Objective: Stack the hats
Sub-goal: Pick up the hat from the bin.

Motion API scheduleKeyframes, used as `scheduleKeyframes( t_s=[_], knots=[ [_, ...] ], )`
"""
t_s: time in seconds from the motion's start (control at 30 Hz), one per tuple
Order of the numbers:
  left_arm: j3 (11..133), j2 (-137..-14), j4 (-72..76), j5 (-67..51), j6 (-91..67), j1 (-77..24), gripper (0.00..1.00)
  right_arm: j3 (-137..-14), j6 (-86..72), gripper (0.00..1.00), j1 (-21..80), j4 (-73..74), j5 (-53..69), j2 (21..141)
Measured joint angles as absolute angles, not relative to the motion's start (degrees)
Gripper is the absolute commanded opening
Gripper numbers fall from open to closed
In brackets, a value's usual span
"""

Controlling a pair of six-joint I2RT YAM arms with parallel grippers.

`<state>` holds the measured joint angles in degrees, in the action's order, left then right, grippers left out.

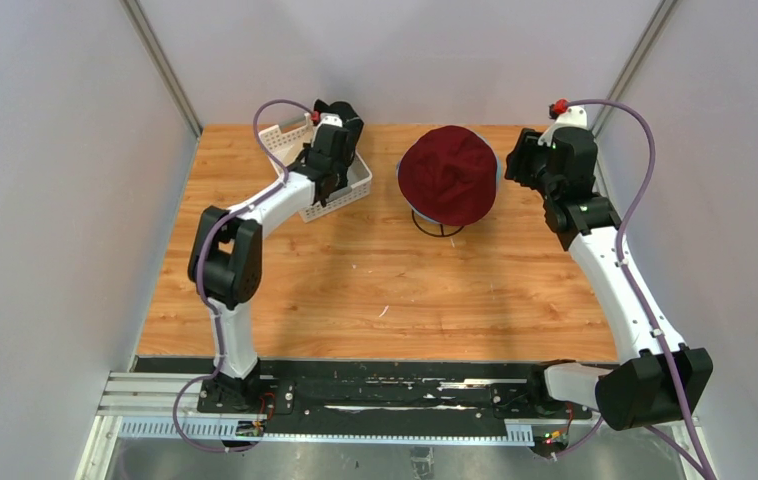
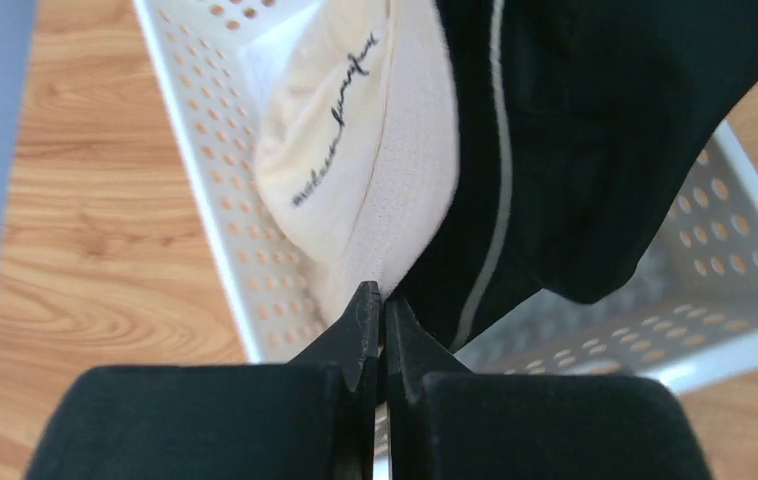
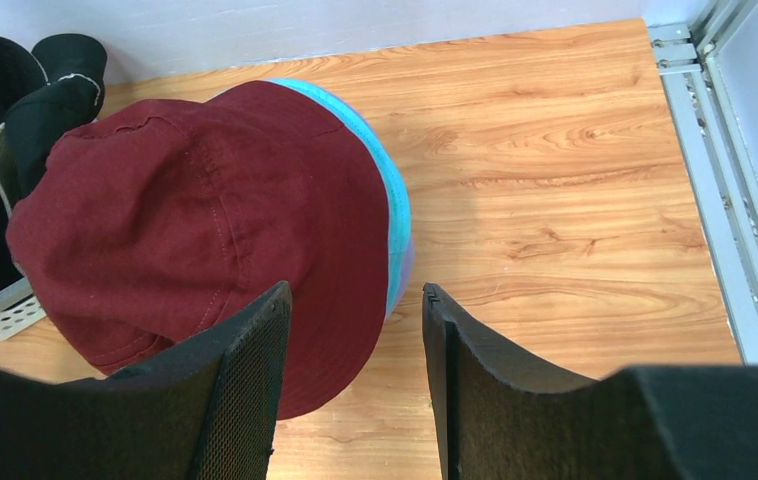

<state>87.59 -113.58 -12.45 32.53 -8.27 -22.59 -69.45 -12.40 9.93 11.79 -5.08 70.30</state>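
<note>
The left fingers (image 2: 360,335) are pinching shut on the black hat with the script-stitched beige lining (image 2: 355,150); the right fingers (image 3: 255,360) are hanging half open, empty, beside the dark red hat (image 3: 205,220).

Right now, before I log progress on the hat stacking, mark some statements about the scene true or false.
The dark red hat tops the pile on the wire stand. True.
The right claw is clamped on that hat. False: it is open, holding nothing.
The left claw is shut on the black hat at its edge. True.
The white basket holds no hats. False: the black hat is in it.
</note>
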Motion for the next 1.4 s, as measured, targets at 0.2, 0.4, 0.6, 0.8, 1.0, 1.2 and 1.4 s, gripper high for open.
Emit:
scheduleKeyframes(
  t_s=[0.2, 0.4, 0.6, 0.8, 1.0, 1.2, 1.4],
  knots=[
    [85.58, -102.35, -11.66, 34.76, -0.03, -26.06, 0.00, -69.45, -12.40, 0.51, 10.76, 11.62, -3.11, 70.39],
    [90.72, -95.39, -10.09, 36.82, 9.08, -31.94, 0.00, -69.45, -12.08, 0.51, 12.95, 10.02, 0.54, 70.39],
    [94.45, -93.08, -10.28, 37.47, 15.88, -35.20, 0.00, -69.45, -11.94, 0.51, 13.17, 7.88, 6.66, 70.48],
    [97.56, -90.24, -12.38, 34.13, 18.83, -36.49, 0.00, -69.78, -11.14, 0.51, 13.54, 5.87, 11.88, 71.66],
    [104.95, -89.62, -13.58, 32.93, 21.93, -40.01, 0.00, -70.91, -9.74, 0.51, 13.93, 5.87, 13.65, 72.66],
    [117.54, -96.20, -15.03, 33.45, 24.40, -40.99, 0.00, -70.96, -8.93, 0.51, 13.93, 6.52, 13.23, 71.85],
    [133.27, -111.15, -16.45, 35.35, 29.02, -41.10, 0.00, -70.43, -8.25, 0.51, 13.98, 7.44, 10.50, 67.16]
  ],
)
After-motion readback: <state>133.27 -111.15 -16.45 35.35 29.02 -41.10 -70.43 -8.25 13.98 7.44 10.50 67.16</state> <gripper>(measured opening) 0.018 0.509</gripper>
